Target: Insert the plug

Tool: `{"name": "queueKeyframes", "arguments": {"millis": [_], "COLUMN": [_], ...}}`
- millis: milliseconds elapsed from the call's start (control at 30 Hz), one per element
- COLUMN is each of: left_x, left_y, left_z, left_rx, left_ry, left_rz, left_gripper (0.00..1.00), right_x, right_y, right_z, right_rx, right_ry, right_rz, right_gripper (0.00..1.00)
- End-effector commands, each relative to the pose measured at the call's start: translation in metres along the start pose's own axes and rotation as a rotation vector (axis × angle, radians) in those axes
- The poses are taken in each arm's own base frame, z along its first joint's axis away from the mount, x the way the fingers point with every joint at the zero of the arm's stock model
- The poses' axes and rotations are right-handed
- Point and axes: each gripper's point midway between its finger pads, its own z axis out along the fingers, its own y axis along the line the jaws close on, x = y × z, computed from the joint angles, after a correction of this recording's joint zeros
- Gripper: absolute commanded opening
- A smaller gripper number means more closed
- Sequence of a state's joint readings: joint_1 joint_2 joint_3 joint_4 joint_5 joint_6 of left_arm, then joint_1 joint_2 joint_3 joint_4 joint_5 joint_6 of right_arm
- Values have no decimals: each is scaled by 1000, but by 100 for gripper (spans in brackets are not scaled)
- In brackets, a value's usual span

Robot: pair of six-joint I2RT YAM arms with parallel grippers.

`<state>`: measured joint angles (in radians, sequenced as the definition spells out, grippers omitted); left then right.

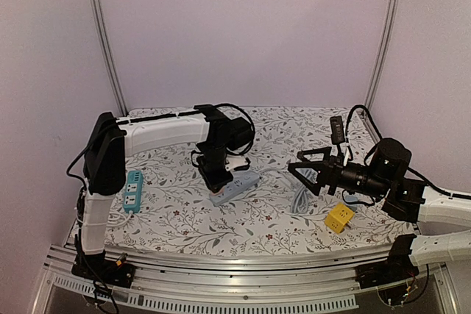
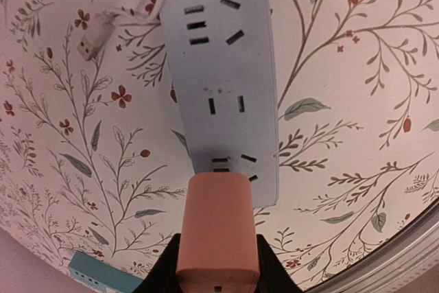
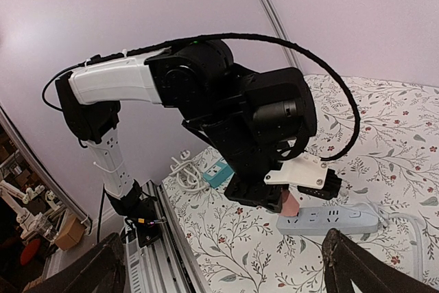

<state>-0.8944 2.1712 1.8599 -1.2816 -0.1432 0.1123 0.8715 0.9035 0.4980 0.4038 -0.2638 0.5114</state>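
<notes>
My left gripper [image 1: 218, 176] is shut on a salmon-pink plug [image 2: 218, 228], with black fingers [image 2: 162, 272] on both its sides. The plug points down at the near end of a pale blue-grey power strip [image 2: 219, 66] and covers part of its last socket. In the right wrist view the plug [image 3: 291, 204] sits against the strip's [image 3: 333, 219] left end; I cannot tell whether its pins are in. The strip lies mid-table in the top view [image 1: 237, 187]. My right gripper [image 1: 305, 170] is open and empty, held in the air to the right of the strip.
A teal power strip [image 1: 133, 190] lies at the left, with a coiled white cable [image 3: 184, 169] beside it. A yellow cube adapter [image 1: 339, 218] sits at the front right. The strip's grey cable [image 1: 302, 200] loops beneath my right gripper. A white connector [image 2: 88, 47] lies behind the strip.
</notes>
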Motion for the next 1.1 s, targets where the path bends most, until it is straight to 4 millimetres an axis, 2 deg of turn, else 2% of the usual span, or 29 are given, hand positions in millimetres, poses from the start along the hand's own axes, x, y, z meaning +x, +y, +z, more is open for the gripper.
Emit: {"name": "queueKeyframes", "arguments": {"millis": [0, 433, 1067], "left_x": [-1, -4, -5], "left_y": [-1, -2, -11], "left_z": [6, 0, 11], "left_rx": [18, 22, 42], "left_ry": [20, 3, 29], "left_rz": [8, 3, 14], "left_gripper": [0, 0, 0], "right_x": [5, 4, 5], "right_y": [-1, 0, 0], "right_z": [-2, -2, -2], "right_rx": [4, 0, -4], "right_ry": [12, 13, 16], "right_rz": [7, 5, 8], "right_gripper": [99, 99, 99]}}
